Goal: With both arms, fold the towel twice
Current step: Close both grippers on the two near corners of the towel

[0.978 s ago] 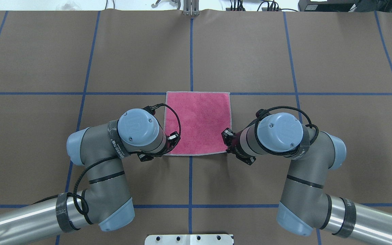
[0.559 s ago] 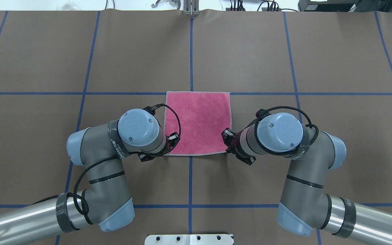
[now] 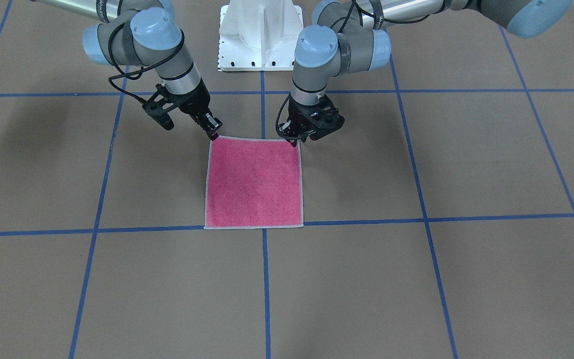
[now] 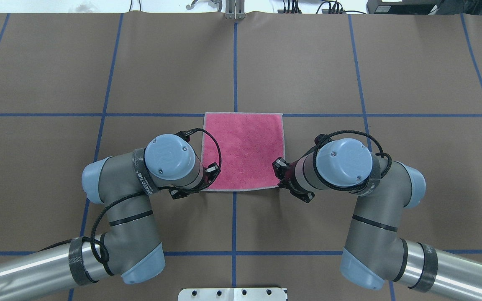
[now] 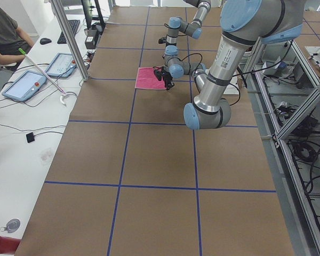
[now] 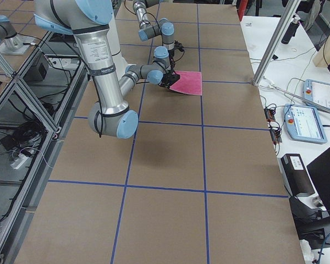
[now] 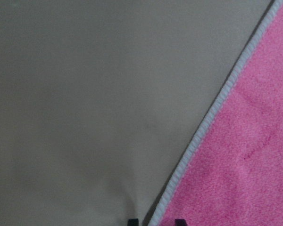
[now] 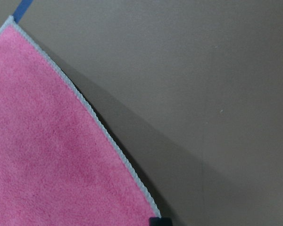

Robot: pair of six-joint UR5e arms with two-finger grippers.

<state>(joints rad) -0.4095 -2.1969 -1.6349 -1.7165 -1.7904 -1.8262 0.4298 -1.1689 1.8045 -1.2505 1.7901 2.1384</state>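
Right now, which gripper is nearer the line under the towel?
Left. The left gripper is at the towel corner nearer the line; the right gripper, at the other, is farther.

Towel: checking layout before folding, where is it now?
In the front-facing view the towel lies flat, pink face up, mid-table, its robot-side corners at the left claw and right claw.

surface: brown table cover [image 4: 308,62] | grid: blue tape lines [image 4: 235,62] | side: white bench [image 5: 16,160]; aluminium post [image 5: 70,40]

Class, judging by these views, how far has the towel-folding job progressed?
Done: no fold; the towel lies flat, pink face up. In hand: the left gripper and right gripper sit at its two robot-side corners; grip unclear. Left: both folds.
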